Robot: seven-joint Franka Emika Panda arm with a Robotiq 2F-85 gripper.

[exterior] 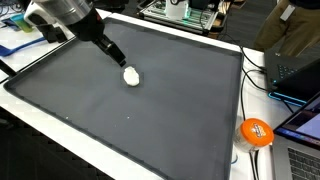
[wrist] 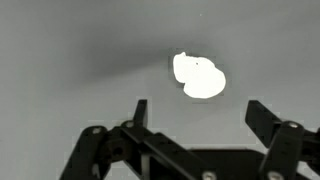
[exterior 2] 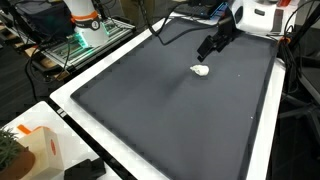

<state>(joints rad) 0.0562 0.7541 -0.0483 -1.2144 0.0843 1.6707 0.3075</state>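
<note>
A small white lumpy object [exterior: 131, 75] [exterior 2: 201, 70] [wrist: 199, 77] lies on the dark grey mat [exterior: 140, 120] [exterior 2: 170, 110]. My gripper [exterior: 118, 57] [exterior 2: 208, 50] [wrist: 198, 113] hovers well above and beside it, open, with nothing between its black fingers [wrist: 139, 112]. In the wrist view the white object sits just beyond the fingertips, roughly centred between them and apart from both.
The mat has a dark border [exterior: 60, 135] [exterior 2: 70, 95]. An orange round object [exterior: 256, 132] and laptops [exterior: 295, 75] sit off one side. A cardboard box [exterior 2: 30, 148] and a black item [exterior 2: 85, 170] lie by a corner. Cables and equipment [exterior 2: 85, 30] stand behind.
</note>
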